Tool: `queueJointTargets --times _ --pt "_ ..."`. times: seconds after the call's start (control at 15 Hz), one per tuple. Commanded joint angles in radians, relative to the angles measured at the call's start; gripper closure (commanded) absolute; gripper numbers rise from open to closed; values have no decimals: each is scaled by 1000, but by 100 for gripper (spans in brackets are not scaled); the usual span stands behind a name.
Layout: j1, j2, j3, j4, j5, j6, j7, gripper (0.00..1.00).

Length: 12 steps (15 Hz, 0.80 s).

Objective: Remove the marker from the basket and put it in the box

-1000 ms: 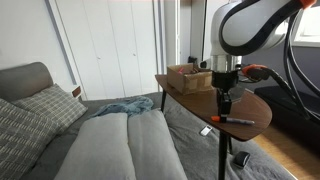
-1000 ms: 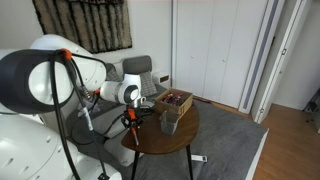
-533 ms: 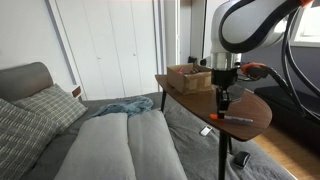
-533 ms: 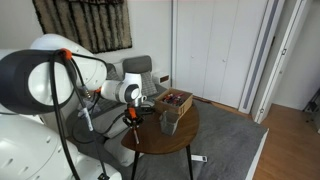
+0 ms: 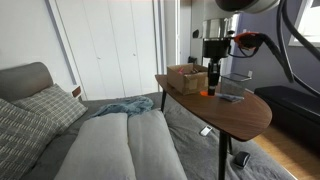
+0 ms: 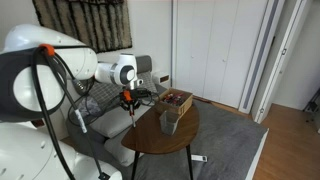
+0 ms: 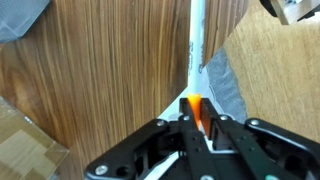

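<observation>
My gripper [image 5: 213, 87] is shut on the orange-red marker [image 5: 211, 92] and holds it level above the round wooden table. In this exterior view it hangs between the brown box [image 5: 183, 80] and the grey mesh basket [image 5: 233, 86], clear of both. In an exterior view the gripper [image 6: 128, 101] holds the marker [image 6: 129, 109] level, dark end out to the side, beside the box [image 6: 177, 101], with the basket [image 6: 170, 122] in front. In the wrist view the marker's orange tip [image 7: 197, 103] sits between the fingers [image 7: 197, 120].
The round table [image 5: 238, 113] stands on thin legs beside a grey sofa [image 5: 120, 145] with cushions. A blue cloth [image 5: 125, 105] lies on the sofa. A small white item [image 5: 205, 131] lies on the rug below. The box corner shows in the wrist view [image 7: 15, 145].
The marker lay on the table's front part; now it is in my jaws. The arm has risen and moved back toward the box, uncovering the basket.
</observation>
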Motion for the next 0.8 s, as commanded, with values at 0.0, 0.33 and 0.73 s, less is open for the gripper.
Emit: queueJointTargets --times 0.0,0.33,0.73 --pt "2 0 14 164 -70 -93 82 96" --pt "-54 87 0 362 -183 -59 144 96" --pt "-117 265 -13 552 -266 30 202 96"
